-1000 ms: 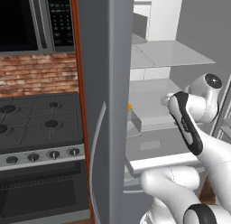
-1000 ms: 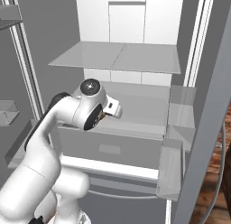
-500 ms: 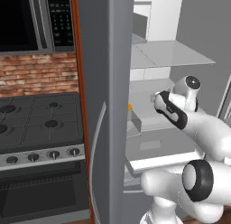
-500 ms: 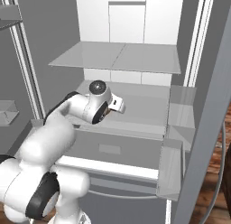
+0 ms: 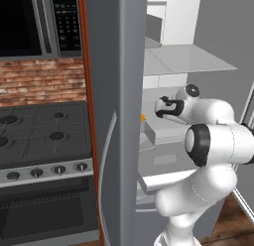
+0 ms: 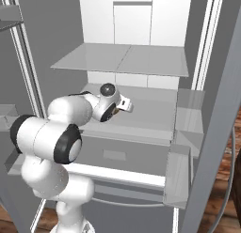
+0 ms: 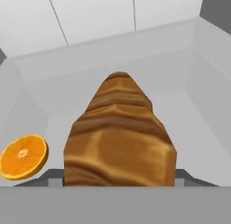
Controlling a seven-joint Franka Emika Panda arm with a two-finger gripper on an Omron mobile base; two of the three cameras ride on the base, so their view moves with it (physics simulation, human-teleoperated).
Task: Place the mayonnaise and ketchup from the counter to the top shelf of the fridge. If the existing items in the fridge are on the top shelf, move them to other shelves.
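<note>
The existing item, an orange-brown bread-like lump (image 7: 119,137), sits right at the bottom middle of the hand view, between my jaws and hiding the fingertips. My gripper (image 5: 162,107) (image 6: 126,105) is shut on it and reaches into the open fridge (image 5: 121,91), just above the shelf (image 6: 150,117) under the top shelf (image 6: 127,60) (image 5: 191,61). The top shelf's pale grey panel is bare. The mayonnaise, the ketchup and the counter are out of view.
An orange slice (image 7: 23,156) (image 5: 143,117) lies on the same lower shelf, left of the held lump. Door bins (image 6: 188,133) line the fridge door on the right. A stove (image 5: 44,141) and black oven stand left of the fridge.
The arm has folded and pushed the hand deeper into the fridge, toward its left side, with the brown lump still gripped. The shelves have not moved.
</note>
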